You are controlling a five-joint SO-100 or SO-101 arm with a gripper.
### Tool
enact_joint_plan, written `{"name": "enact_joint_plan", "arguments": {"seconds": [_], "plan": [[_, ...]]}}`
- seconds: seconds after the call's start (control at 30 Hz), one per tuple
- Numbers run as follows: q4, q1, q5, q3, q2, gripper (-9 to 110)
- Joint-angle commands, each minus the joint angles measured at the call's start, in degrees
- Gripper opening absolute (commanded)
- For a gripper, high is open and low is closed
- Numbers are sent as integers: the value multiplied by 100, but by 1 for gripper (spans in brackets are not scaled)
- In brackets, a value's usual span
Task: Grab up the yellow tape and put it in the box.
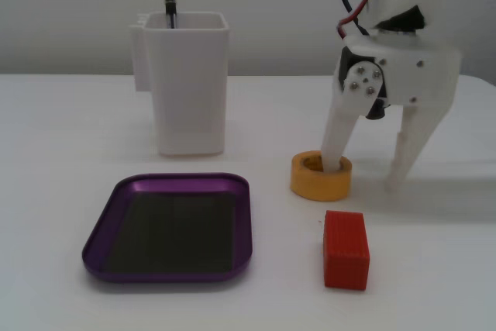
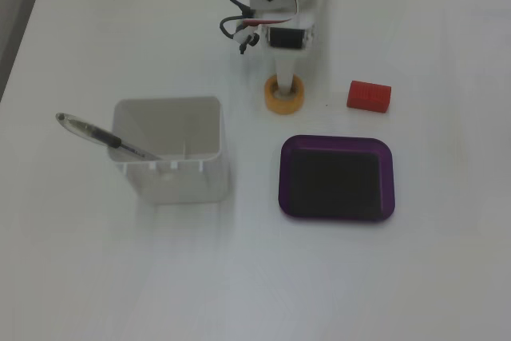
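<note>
The yellow tape (image 1: 318, 184) lies flat on the white table, just right of the box's far corner in a fixed view. The box (image 1: 167, 181) is a shallow purple tray with a dark bottom, and nothing is in it. My white gripper (image 1: 364, 174) is open and reaches down at the tape. One finger stands in the roll's hollow centre and the other touches the table outside the roll, apart from it. From above, the tape (image 2: 297, 100) sits under the gripper (image 2: 284, 73), above the box (image 2: 335, 141); the outer finger is hidden by the arm.
A red block (image 1: 345, 249) lies close in front of the tape and also shows in a fixed view (image 2: 369, 94). A tall white container (image 1: 190, 83) holding a pen (image 2: 96, 135) stands behind the box.
</note>
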Motion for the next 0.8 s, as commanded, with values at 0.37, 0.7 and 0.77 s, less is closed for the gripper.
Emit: {"name": "enact_joint_plan", "arguments": {"seconds": [0.37, 0.7, 0.77], "plan": [[527, -53, -281, -167, 272, -1], [1389, -1028, -281, -1459, 2215, -1], [1380, -1389, -281, -1556, 2522, -1]]}}
